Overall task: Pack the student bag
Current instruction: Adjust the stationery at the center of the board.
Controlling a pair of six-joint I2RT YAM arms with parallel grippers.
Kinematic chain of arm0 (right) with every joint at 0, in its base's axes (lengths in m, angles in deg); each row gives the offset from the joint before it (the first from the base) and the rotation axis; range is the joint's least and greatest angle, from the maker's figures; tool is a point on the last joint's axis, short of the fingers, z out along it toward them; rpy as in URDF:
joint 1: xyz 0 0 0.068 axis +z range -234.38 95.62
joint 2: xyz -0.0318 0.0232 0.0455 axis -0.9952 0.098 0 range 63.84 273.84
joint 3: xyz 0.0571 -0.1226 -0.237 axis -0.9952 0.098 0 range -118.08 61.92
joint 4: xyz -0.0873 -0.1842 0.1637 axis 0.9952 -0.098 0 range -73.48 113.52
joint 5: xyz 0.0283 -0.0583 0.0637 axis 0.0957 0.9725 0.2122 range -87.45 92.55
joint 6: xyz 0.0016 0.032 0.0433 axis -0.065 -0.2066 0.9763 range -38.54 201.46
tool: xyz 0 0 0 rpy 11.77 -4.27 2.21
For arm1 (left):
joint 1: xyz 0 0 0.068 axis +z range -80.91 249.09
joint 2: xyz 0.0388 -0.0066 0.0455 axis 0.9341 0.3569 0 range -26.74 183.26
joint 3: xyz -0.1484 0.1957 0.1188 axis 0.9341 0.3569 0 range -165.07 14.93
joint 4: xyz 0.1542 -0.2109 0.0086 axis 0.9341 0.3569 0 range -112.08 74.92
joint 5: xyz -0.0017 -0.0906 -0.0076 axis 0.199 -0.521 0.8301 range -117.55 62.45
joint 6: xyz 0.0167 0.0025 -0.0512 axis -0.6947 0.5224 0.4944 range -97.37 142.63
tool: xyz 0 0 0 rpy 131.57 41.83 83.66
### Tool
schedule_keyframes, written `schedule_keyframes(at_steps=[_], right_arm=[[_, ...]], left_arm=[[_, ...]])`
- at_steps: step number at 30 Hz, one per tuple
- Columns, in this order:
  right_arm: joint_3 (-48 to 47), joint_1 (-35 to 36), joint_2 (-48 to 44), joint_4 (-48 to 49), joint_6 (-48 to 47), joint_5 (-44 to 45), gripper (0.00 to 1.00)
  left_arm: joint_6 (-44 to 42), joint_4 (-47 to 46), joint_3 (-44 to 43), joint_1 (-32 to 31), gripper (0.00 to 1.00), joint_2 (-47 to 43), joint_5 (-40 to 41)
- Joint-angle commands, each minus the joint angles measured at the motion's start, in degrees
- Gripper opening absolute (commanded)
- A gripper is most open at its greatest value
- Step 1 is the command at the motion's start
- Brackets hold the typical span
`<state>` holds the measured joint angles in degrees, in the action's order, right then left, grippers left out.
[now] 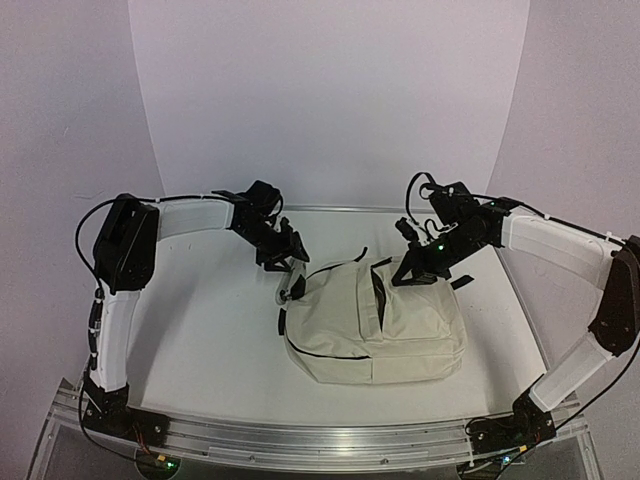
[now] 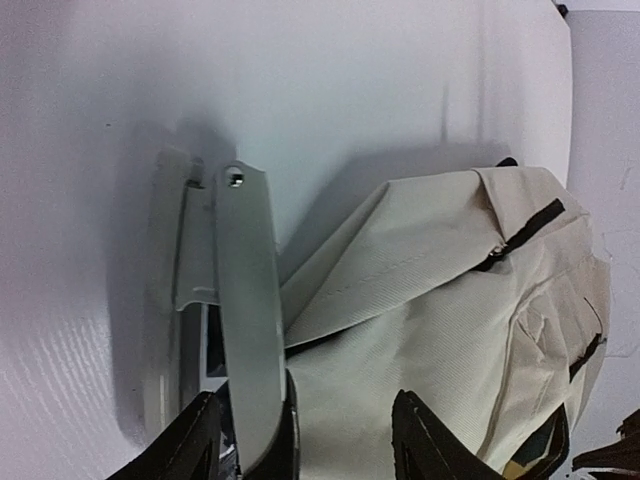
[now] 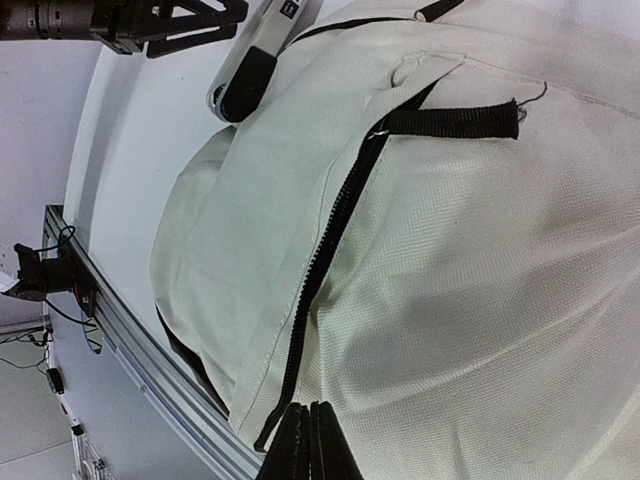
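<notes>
Top external view: we see the student bag (image 1: 360,330), a soft cream backpack, lying flat in the middle of the white surface (image 1: 210,340), a little toward its right edge. Two black-and-white arms reach in from the near corners and meet at the side of the bag that faces the far edge.

The left end effector (image 1: 288,262) hovers at the bag's far-left corner. In the left wrist view its jaws stand apart. A long, flat silvery object (image 2: 245,300) lies along one finger, and bag cloth shows in the gap to the other. We cannot tell what the object is, nor whether it is truly gripped. The right end effector (image 3: 308,442) is closed, its tips together against the cloth just beside the black zipper (image 3: 330,250). We see nothing between them.

We judge that the step in hand is bringing the silvery object to the bag. The next move calls for a mouth wide enough to take it. The right arm likely has to part the zipper line while the left carries the object across and slides it in lengthwise.

Several things stand in the way. From above, the zipper line shows only a narrow dark gap. A black strap tab (image 3: 455,120) lies just beside it, and the right arm hangs over that spot. A metal rail (image 1: 330,440) runs along the near edge.
</notes>
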<state>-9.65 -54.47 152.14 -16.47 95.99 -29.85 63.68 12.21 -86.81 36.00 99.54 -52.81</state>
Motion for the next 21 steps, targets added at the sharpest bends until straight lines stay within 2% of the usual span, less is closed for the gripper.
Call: schedule_keyframes(at_steps=[1, 11, 21], right_arm=[[0.1, 0.1, -0.7, 0.1, -0.8, 0.7, 0.02], [-0.5, 0.1, -0.3, 0.1, -0.8, 0.9, 0.02], [-0.5, 0.1, -0.6, 0.0, -0.8, 1.1, 0.02]], left_arm=[[0.7, -4.2, 0.0, -0.4, 0.59, -3.1, -4.0], [1.8, -2.4, -1.5, 0.1, 0.58, 1.2, -3.7], [2.6, -2.3, 2.2, 2.0, 0.60, 0.4, -1.2]])
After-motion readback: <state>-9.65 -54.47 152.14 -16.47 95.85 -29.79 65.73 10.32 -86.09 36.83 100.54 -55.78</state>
